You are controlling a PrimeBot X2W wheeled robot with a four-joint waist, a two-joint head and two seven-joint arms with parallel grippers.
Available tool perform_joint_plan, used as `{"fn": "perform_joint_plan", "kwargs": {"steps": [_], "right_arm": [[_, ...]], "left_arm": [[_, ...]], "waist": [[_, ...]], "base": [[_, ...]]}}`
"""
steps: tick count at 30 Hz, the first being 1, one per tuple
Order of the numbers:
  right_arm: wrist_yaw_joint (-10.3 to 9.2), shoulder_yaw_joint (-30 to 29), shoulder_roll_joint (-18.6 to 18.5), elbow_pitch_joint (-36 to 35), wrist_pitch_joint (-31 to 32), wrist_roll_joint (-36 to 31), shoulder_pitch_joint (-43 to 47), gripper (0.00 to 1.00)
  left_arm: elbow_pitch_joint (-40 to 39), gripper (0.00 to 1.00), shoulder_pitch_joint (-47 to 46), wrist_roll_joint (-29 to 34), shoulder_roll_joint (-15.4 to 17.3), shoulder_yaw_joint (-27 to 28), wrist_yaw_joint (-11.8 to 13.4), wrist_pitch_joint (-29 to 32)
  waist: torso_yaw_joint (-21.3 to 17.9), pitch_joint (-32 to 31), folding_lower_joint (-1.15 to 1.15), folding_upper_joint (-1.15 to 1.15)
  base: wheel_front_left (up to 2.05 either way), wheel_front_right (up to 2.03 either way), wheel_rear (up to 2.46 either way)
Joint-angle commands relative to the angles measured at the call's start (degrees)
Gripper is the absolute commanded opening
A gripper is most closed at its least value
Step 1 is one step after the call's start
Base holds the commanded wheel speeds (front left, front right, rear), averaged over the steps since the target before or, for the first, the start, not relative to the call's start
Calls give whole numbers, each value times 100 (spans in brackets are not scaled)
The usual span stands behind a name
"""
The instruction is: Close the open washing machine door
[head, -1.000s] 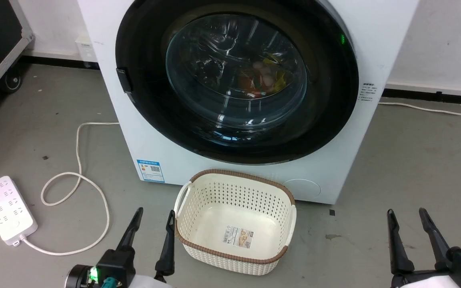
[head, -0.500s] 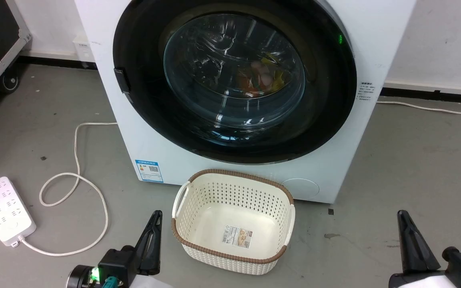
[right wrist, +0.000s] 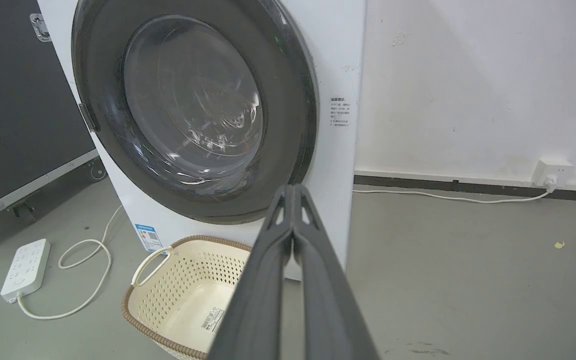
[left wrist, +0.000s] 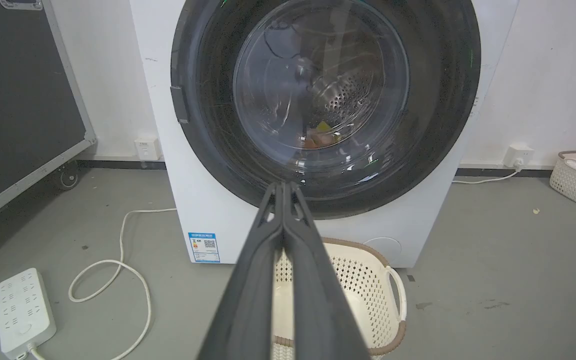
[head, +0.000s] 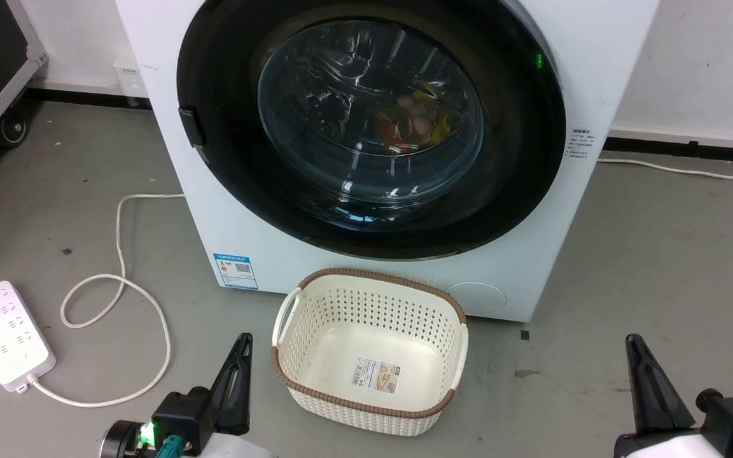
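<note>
1. The grey floor (head: 659, 254) (scuffed, with dark specks) carries the white washing machine (head: 544, 248).
2. A cream perforated basket (head: 366, 413) stands just before the machine.
3. A white power strip (head: 7, 334) lies left, its cord (head: 118, 238) looping toward the machine.

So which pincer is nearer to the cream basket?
Left. The left pincer is close beside the basket, at its left rim; the right pincer is far off to its right.
</note>
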Motion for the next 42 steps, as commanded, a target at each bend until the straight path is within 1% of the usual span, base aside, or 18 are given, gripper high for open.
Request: {"fn": "perform_joint_plan", "kwargs": {"steps": [1,42], "right_arm": [[-1,9,5,-33,34,-63,-61,0],[-2,142,15,-143,516,-305,-217,0]], "left_arm": [[-31,0,-27,43,-13,31,23,33],[-227,0,-83,246,-65,308,78,511]], "waist": [[-2,1,0,0],[-58,51,0,0]], "base": [[0,0,0],[0,0,0]]}}
